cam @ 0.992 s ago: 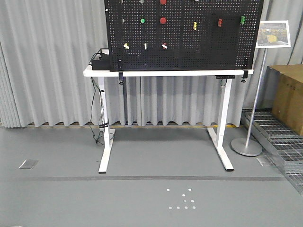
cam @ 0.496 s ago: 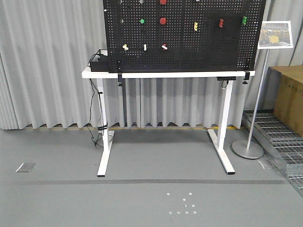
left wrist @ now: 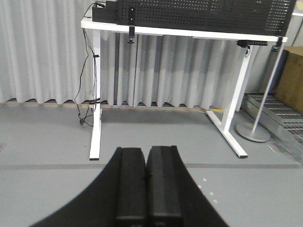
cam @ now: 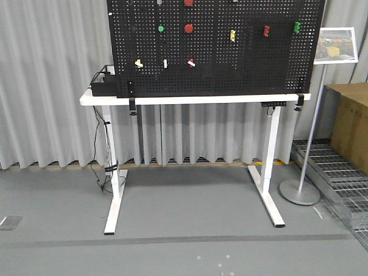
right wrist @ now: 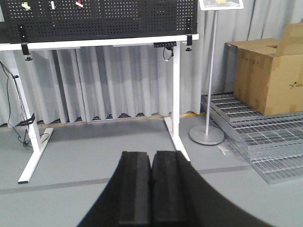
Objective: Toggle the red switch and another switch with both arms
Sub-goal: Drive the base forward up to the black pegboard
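Observation:
The red switch (cam: 190, 62), a small red lever with a white tip, sits low on the black pegboard (cam: 230, 63) above the white table (cam: 195, 99). Left of it on the same row is another switch (cam: 138, 63), small and pale yellow. In the right wrist view both show at the top edge: the red switch (right wrist: 79, 4) and the pale yellow switch (right wrist: 26, 6). My left gripper (left wrist: 146, 150) and right gripper (right wrist: 151, 153) are shut on nothing, low over the grey floor, far from the board.
An upright white toggle (cam: 165, 63) stands between the two levers. Round red buttons (cam: 188, 28) and a green one (cam: 161, 28) sit higher. A sign stand (cam: 299, 192), a cardboard box (cam: 351, 123) and metal grates (cam: 336, 172) are to the right.
The table and pegboard have grown larger and shifted left and down in the front view, so the base has rolled closer. The white floor dots have slid to the bottom edge.

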{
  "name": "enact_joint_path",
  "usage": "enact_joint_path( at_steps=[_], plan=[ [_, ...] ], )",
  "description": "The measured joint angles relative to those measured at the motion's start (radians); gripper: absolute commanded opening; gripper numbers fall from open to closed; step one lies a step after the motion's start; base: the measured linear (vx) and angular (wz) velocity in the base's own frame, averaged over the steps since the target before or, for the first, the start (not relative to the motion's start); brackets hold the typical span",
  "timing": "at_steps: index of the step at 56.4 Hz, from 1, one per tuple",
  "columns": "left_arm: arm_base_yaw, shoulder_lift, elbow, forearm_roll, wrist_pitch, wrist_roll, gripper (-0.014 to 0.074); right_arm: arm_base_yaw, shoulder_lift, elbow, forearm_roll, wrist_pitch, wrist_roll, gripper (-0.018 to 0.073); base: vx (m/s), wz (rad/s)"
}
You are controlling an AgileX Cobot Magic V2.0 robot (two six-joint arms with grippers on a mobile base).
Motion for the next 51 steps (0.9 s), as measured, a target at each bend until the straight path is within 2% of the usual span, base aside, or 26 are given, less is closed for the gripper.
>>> enact_joint_path(
  at_steps=[51],
  plan=[
    [0.000, 0.000, 0.000, 0.000, 0.000, 0.000, 0.0003, 0.000, 0.000, 0.000, 0.000, 0.000, 0.000, -0.0006, 0.46, 0.06]
  ],
)
